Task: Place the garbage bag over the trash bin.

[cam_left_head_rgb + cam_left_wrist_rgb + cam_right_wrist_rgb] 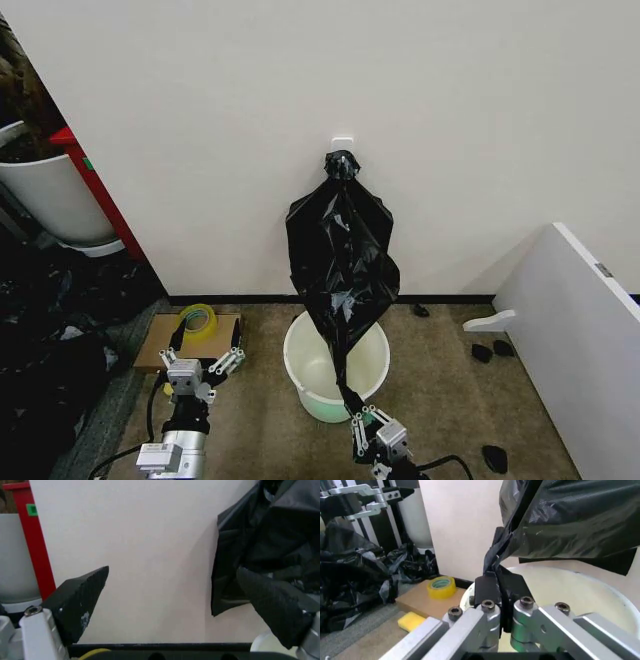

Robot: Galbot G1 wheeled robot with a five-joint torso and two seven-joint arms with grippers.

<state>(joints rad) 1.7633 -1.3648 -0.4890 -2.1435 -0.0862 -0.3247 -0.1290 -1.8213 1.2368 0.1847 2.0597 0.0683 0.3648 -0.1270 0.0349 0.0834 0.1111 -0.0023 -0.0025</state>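
Note:
The glossy black garbage bag [340,250] hangs from a white wall hook [343,145], its lower end drawn down over the trash bin [305,365], a cream-white bucket on the floor by the wall. My right gripper [362,418] is at the bin's near rim, shut on the bag's thin bottom strand; in the right wrist view the right gripper [499,588] pinches that strand, with the bag [570,517] above and the bin's rim [570,588] behind. To the left of the bin, my left gripper [205,365] stands open and holds nothing. In the left wrist view the left gripper [175,592] faces the wall, the bag [270,536] beside it.
A cardboard box [165,340] carrying a yellow tape roll [198,320] lies left of the bin. Farther left stand a big white plant pot [45,190], a red object [95,190] and a heap of black bags [50,330]. A white panel [580,330] leans at the right.

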